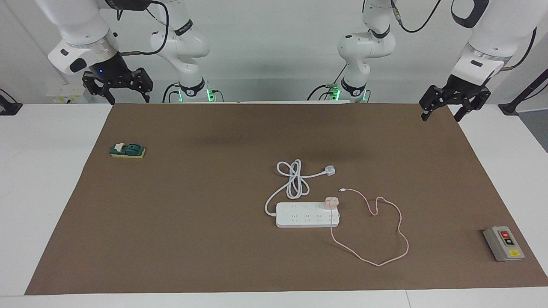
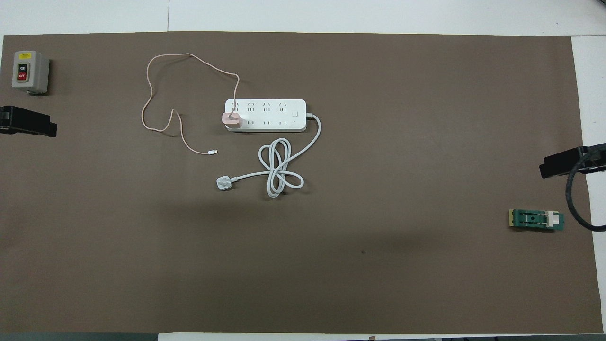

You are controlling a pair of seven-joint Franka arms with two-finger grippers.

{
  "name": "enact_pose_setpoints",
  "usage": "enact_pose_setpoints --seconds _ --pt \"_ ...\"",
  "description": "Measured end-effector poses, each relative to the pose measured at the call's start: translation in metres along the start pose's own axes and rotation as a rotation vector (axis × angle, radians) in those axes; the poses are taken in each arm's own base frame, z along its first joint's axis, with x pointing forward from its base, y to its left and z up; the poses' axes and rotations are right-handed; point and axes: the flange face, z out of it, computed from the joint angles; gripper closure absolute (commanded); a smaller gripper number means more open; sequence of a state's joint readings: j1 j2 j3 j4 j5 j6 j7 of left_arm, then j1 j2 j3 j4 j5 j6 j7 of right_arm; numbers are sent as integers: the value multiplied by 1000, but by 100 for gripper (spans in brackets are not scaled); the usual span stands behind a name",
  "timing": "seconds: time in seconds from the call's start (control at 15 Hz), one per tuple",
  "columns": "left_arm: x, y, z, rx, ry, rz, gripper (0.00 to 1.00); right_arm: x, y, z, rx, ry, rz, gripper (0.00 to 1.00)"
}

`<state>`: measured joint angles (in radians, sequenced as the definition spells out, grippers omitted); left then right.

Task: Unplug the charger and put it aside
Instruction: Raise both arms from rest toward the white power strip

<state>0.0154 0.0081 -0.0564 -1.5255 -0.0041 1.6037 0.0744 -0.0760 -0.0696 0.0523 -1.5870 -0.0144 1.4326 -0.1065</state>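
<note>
Waiting above the table's ends, the left gripper (image 1: 445,109) and right gripper (image 1: 117,87) hang open, empty.
The charger (image 1: 332,202) sits plugged in; pulling could drag the power strip (image 1: 307,215).

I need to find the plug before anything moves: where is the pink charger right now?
The charger sits plugged into the power strip, at the strip's end toward the left arm, in its row nearer the robots, mid-mat in the facing view.

The grey switch box (image 2: 30,72) is showing "ON" on its black button and "OFF" on its red button; nothing else is reading clearly.
</note>
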Motion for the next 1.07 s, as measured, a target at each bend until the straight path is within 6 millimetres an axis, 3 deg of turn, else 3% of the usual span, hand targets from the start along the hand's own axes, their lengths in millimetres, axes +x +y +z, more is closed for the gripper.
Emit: enact_pose_setpoints --seconds 0.73,1.07 --pt "-1 -2 3 -1 -13 -4 0 0 0 0 0 0 0 0" --pt "-3 -20 7 1 -24 -39 0 -1 8 0 1 0 16 0"
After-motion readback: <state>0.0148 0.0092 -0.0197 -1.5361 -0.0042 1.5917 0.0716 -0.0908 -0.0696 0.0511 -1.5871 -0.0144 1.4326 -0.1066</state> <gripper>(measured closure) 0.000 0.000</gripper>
